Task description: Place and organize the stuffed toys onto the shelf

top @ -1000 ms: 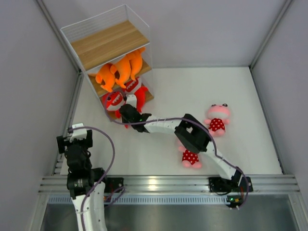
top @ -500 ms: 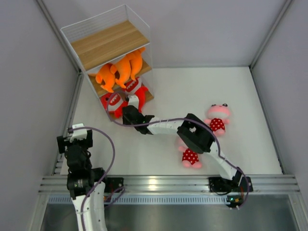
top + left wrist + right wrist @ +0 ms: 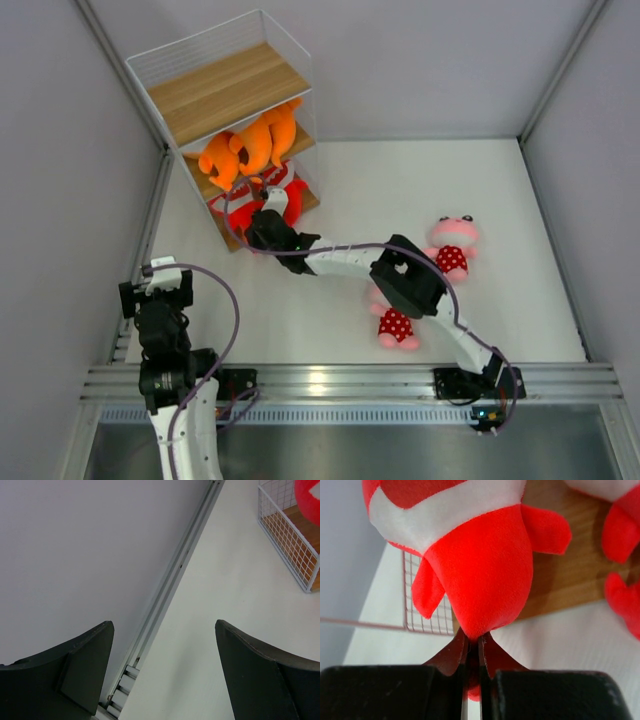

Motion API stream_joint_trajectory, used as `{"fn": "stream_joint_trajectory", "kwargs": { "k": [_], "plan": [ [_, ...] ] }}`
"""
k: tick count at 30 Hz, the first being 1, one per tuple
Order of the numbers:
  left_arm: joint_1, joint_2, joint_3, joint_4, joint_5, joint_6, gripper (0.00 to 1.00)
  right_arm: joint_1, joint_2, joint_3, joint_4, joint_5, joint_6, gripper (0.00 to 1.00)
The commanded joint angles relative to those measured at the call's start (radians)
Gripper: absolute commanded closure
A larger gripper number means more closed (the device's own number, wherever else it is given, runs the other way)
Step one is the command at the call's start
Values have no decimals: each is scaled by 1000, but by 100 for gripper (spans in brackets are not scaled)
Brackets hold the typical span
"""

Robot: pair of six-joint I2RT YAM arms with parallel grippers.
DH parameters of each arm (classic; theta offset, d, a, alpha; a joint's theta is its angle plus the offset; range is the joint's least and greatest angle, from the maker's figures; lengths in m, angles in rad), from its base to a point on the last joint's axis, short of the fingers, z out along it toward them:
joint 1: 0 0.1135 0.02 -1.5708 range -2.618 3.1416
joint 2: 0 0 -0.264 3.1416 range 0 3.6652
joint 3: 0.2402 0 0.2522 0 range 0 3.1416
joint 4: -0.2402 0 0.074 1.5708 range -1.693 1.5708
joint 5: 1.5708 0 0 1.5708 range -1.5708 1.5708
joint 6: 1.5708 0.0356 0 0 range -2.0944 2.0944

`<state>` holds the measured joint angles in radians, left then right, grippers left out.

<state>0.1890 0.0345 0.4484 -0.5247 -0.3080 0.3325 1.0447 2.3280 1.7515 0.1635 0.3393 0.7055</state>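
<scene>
The shelf (image 3: 215, 85) stands at the far left of the table. Three orange sharks (image 3: 248, 145) lie on its middle board. My right gripper (image 3: 256, 222) is shut on the tail of a red shark (image 3: 480, 565) and holds it at the bottom board's front edge (image 3: 560, 580), beside another red shark (image 3: 288, 196). Two pink animals in red polka-dot dresses lie on the table: one at the right (image 3: 450, 243), one partly under my right arm (image 3: 396, 326). My left gripper (image 3: 162, 672) is open and empty over the table's left edge.
A metal rail (image 3: 175, 575) runs along the left wall. The shelf's wire corner (image 3: 287, 530) shows at the upper right of the left wrist view. Grey walls close the table on three sides.
My right gripper has lifted the red shark a little at the bottom board's front edge. The left arm has not moved.
</scene>
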Motion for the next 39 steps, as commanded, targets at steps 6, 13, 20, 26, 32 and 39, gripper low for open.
{"fn": "stream_joint_trajectory", "kwargs": {
  "k": [6, 13, 20, 26, 32, 39],
  "plan": [
    [-2, -12, -4, 15, 1, 4, 12, -5, 177, 301, 53, 52, 20, 70],
    [-5, -13, -5, 15, 3, 4, 12, -2, 44, 102, 82, 43, 6, 34],
    [-6, -16, -2, 17, 3, 3, 12, 23, -218, -202, 88, -15, -32, 28],
    [-6, -18, -1, 17, 6, -1, 12, 23, -551, -444, -209, -34, -90, 25],
    [-11, -18, 1, 15, 17, -1, 12, 21, -922, -652, -762, 78, 15, 25],
    [-11, -18, 10, 14, 10, -6, 12, -89, -1229, -867, -1003, 7, 132, 20]
  ]
}}
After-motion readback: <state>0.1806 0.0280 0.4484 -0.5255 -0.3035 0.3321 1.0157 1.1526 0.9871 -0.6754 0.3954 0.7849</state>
